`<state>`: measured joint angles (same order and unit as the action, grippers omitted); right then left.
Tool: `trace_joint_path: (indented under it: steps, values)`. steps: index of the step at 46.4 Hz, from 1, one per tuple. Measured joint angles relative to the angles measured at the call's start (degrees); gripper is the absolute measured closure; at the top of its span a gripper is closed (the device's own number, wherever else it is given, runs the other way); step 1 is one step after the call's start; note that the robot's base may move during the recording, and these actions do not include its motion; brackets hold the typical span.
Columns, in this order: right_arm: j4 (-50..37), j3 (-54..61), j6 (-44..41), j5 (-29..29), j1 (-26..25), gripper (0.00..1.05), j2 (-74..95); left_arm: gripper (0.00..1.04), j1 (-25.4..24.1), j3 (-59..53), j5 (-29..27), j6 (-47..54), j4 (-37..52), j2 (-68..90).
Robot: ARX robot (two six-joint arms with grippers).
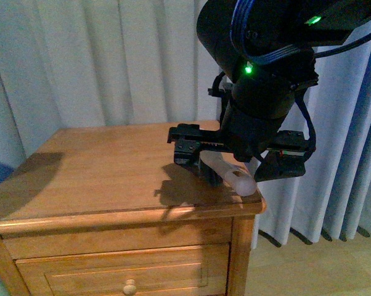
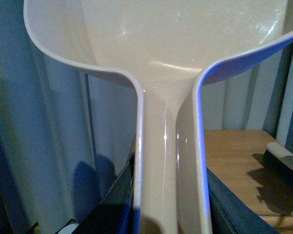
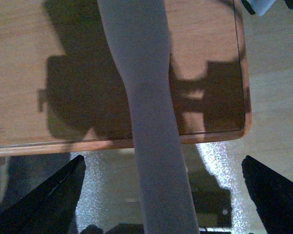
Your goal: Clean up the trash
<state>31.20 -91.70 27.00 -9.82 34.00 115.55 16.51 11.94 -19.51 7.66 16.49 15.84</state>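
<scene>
Trash shows in no view; the left gripper [image 2: 168,210] clamps the dustpan [image 2: 175,44] by its handle, seemingly ready to catch it, while the right gripper [image 3: 163,195] stands wide around the brush [image 3: 144,97] handle over the nightstand [image 1: 99,169].

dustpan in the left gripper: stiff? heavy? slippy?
The dustpan looks like thin moulded plastic: probably stiff and light for its size. Its glossy handle may slip or twist in the left gripper, since the wide scoop sits well beyond the grip.

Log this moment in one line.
left claw: holding dustpan | right claw: open, astride brush handle | trash: not in view
</scene>
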Motion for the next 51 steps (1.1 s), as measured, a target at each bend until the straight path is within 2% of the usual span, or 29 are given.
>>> trace_joint_path:
  steps: [3, 6, 17, 24, 26, 36, 41, 51]
  values:
    - [0.0, 0.0, 0.2, 0.0, 0.0, 0.22, 0.6, 0.78, 0.0, 0.0, 0.0, 0.0, 0.0, 0.0]
    - [-0.3, 0.0, 0.3, 0.1, 0.0, 0.19, 0.8, 0.78, 0.0, 0.0, 0.0, 0.0, 0.0, 0.0]
    - [-0.9, 0.7, 0.5, 0.3, -0.2, 0.53, 0.9, 0.78, 0.0, 0.0, 0.0, 0.0, 0.0, 0.0]
    - [-1.6, 1.9, 0.4, 0.8, -0.7, 0.80, 0.9, 0.78, 0.0, 0.0, 0.0, 0.0, 0.0, 0.0]
    - [-1.7, 2.1, 0.6, 0.4, -0.6, 0.85, 0.9, 0.78, 0.0, 0.0, 0.0, 0.0, 0.0, 0.0]
    - [-6.3, 4.4, -2.2, -1.4, -0.7, 0.85, -1.4, 0.78, 0.0, 0.0, 0.0, 0.0, 0.0, 0.0]
    - [-15.4, 10.1, -8.1, -5.3, -0.1, 0.85, -8.0, 0.78, 0.0, 0.0, 0.0, 0.0, 0.0, 0.0]
    - [-31.6, 25.5, -17.3, -7.5, 1.4, 0.85, -27.9, 0.78, 0.0, 0.0, 0.0, 0.0, 0.0, 0.0]
